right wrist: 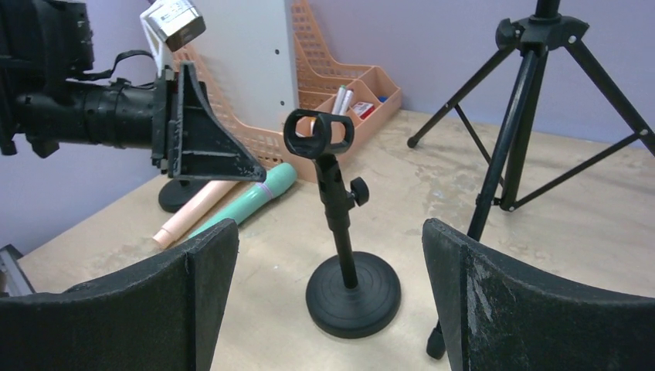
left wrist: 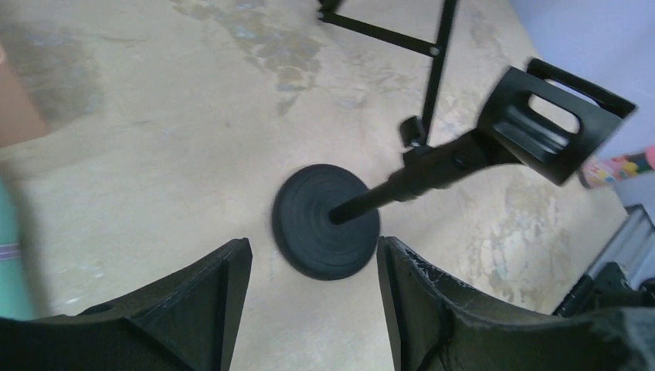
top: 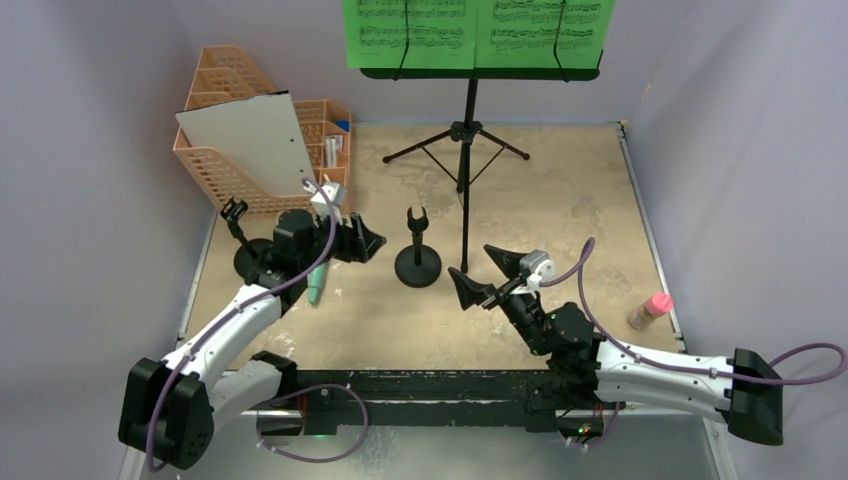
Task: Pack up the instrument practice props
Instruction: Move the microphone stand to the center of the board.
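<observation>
A black round-based holder (top: 417,250) stands upright mid-surface, between the left end effector (left wrist: 313,251) and the right end effector (top: 470,262), both open and empty. The music stand (top: 466,150) rises just behind it, toward the far edge. A mint microphone (top: 317,280) lies toward the left edge, and an orange organizer (top: 240,175) fills the far-left corner.

The part-open left gripper (left wrist: 314,246) hovers above a black round-based holder (left wrist: 429,168).

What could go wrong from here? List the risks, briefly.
1. The left gripper and right gripper, both open, flank the black holder. If both close in together, they may collide.
2. The holder is tall on a small round base, so a nudge near its clip could tip it.
3. The right gripper sits close to the music stand. Bumping its near leg might topple it and the green pages.
</observation>
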Robot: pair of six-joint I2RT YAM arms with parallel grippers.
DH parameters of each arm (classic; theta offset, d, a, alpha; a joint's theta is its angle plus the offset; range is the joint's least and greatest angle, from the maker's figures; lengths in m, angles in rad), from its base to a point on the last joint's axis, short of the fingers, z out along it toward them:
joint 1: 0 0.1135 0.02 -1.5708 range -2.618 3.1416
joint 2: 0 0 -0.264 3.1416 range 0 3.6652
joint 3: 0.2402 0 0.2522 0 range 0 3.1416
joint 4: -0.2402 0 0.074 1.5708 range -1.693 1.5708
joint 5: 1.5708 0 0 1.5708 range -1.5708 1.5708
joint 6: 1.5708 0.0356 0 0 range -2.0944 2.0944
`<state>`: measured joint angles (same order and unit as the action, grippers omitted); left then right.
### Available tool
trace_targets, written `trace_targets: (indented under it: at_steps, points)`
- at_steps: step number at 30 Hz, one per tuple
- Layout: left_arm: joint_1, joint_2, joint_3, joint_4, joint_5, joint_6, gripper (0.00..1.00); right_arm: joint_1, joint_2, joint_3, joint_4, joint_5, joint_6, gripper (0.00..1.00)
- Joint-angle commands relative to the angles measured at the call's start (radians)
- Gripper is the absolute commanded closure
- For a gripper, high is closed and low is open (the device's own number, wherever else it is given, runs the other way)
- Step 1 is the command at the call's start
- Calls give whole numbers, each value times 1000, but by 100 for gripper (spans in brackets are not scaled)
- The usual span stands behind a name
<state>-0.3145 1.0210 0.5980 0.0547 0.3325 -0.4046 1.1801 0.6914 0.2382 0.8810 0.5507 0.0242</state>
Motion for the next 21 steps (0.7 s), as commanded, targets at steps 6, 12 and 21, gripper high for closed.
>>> trace_targets:
  at_steps: [6,12,21]
  points:
    - [-230,29,-97,425,-60,0,37,6,-53,-48,70,80,-21,10]
    - [-255,96,-180,714,-140,44,37,5,-82,-68,70,92,-20,9]
    - [-327,282,-128,873,-171,101,39,5,-94,-78,69,116,-20,9]
